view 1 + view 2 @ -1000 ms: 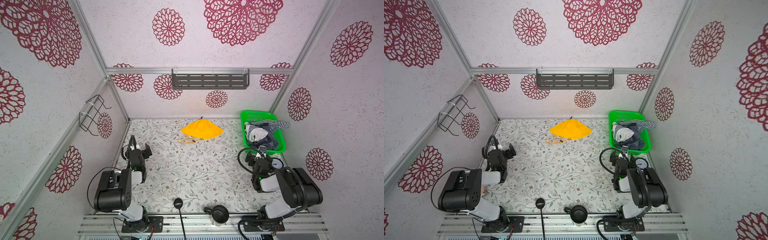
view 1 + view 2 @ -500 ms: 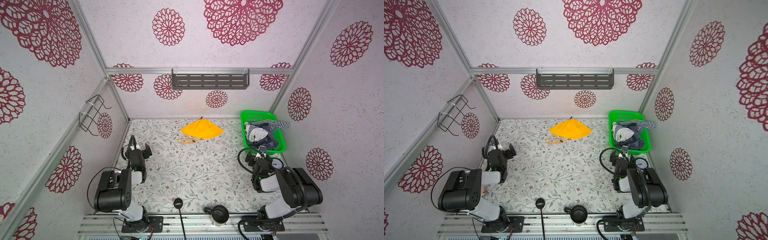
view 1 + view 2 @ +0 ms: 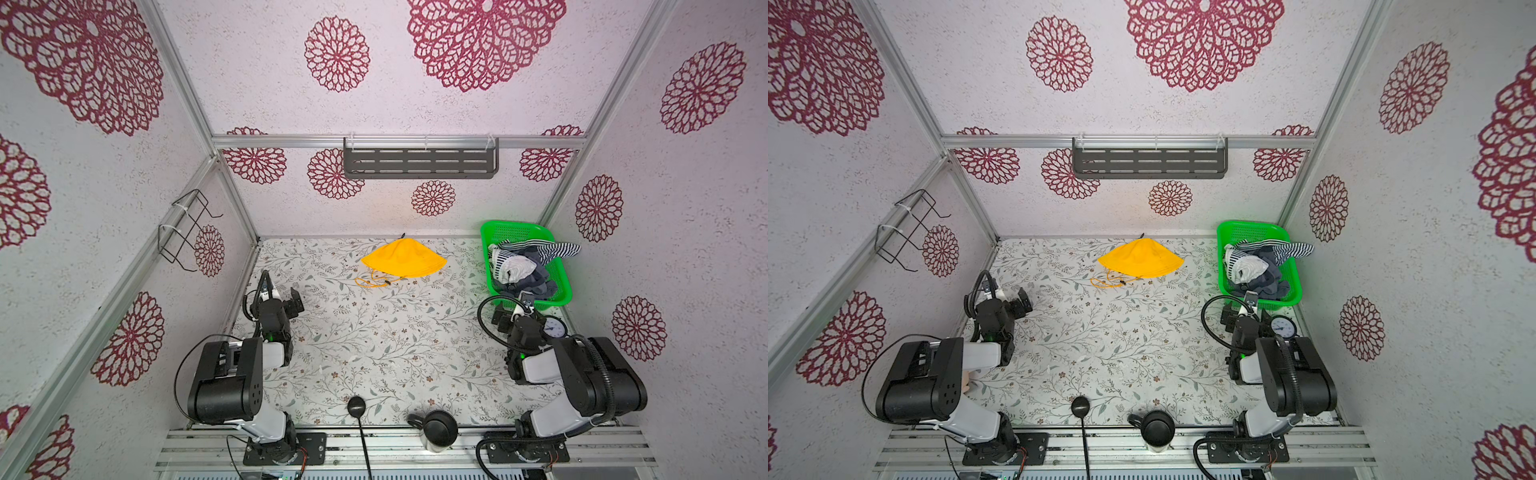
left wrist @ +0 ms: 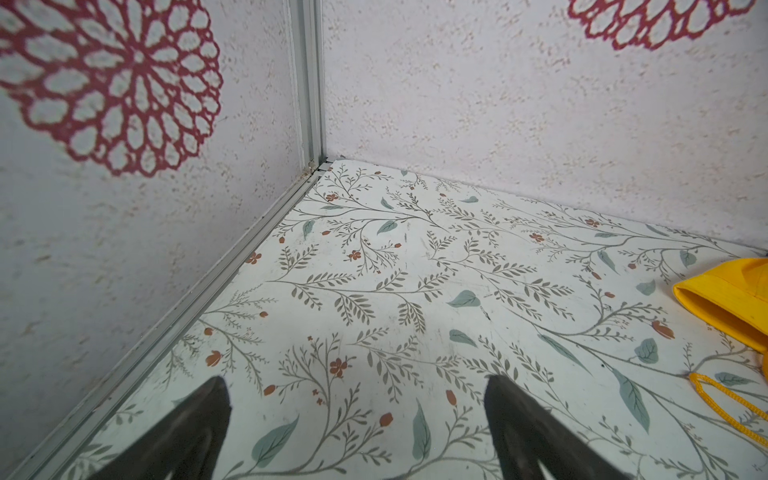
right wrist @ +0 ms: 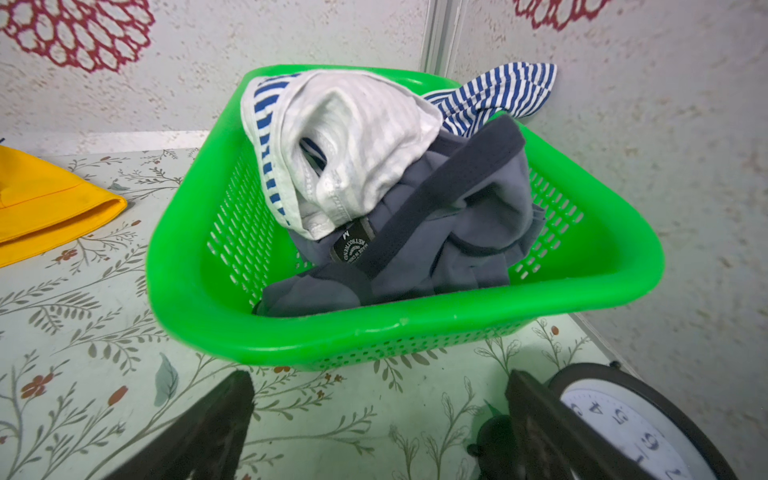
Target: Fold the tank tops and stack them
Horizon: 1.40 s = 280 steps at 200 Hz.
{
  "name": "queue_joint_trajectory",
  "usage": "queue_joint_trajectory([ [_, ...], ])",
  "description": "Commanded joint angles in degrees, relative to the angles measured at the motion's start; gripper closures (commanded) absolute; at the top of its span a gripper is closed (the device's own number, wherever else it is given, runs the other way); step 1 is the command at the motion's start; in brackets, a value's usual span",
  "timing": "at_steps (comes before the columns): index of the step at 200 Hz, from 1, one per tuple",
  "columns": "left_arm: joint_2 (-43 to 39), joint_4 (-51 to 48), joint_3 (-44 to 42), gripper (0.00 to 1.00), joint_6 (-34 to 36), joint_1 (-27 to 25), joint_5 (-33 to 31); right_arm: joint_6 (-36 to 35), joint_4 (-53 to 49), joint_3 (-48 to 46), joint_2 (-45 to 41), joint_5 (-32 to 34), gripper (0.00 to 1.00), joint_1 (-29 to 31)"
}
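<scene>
Your tank tops [image 5: 457,232] lie crumpled in the green basket [image 5: 415,328] at the desk's [image 3: 374,332] far right corner, one striped end draped over the rim. There appear to be two striped pieces, but the heap obscures this. Your right gripper [image 5: 380,376] stands wide and empty just before the basket. Your left gripper [image 4: 357,382] stands wide and empty above the desk.

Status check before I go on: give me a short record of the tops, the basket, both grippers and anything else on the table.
tops: striped tops and grey top, bunched, unfolded
location: all in the green basket, far right corner; some striped cloth hangs over its far rim
folded stack: none yet
left gripper: open, empty, above the table
right gripper: open, empty, facing the basket's near side
other: yellow hat at far middle; clock beside right gripper
</scene>
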Motion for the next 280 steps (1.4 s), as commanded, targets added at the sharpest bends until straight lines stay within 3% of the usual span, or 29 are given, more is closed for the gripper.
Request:
queue_joint_trajectory([
  [1,-7.5,-11.0,3.3,0.02,0.0,0.2,-2.3,1.4,-14.4,6.5,-10.0,-0.7,0.02,-0.4],
  [10,-12.1,-20.8,7.1,0.02,-0.8,0.1,-2.7,0.4,-22.5,10.1,-14.9,-0.9,0.02,-0.6],
  [23,-17.3,-24.6,9.6,0.02,-0.5,-0.7,-3.2,-1.8,-31.1,15.8,-19.2,-1.1,0.02,-0.8],
  [47,-21.8,-40.9,19.6,0.02,-3.1,-3.1,-5.1,-1.8,-50.0,28.1,-20.4,-3.5,0.02,-2.2],
  [89,-24.8,-57.7,30.5,0.0,-5.8,-9.8,-4.7,5.3,-75.5,48.7,-13.0,-11.9,0.05,-7.4],
  [108,-25.9,-62.2,32.1,0.05,-10.0,-12.8,-3.9,6.4,-85.1,58.6,-6.2,-18.5,0.09,-9.3],
  [143,-26.2,-66.9,31.3,0.1,-21.2,-17.6,-1.0,6.3,-96.5,72.6,6.6,-22.0,0.19,-9.4],
  [166,-24.9,-68.7,30.7,0.16,-24.4,-22.4,-2.8,5.9,-99.1,78.9,13.4,-20.5,0.36,-9.5],
  [187,-24.0,-69.8,30.3,0.24,-26.8,-25.4,-3.3,5.7,-101.9,83.9,18.9,-16.1,0.35,-9.6],
  [197,-23.9,-69.7,30.0,0.27,-27.9,-26.4,-3.2,5.9,-102.2,85.2,20.7,-14.8,0.3,-9.6],
  [210,-23.7,-69.6,29.6,0.3,-29.0,-27.4,-3.2,6.4,-101.8,86.2,23.1,-15.8,0.21,-9.7],
  [227,-23.4,-69.7,29.7,0.33,-29.6,-28.3,-3.5,7.4,-101.7,87.7,26.0,-18.3,0.21,-9.7],
  [280,-23.0,-70.4,29.7,0.36,-30.2,-29.7,-4.7,7.4,-100.6,89.6,27.0,-17.7,0.75,-9.8],
])
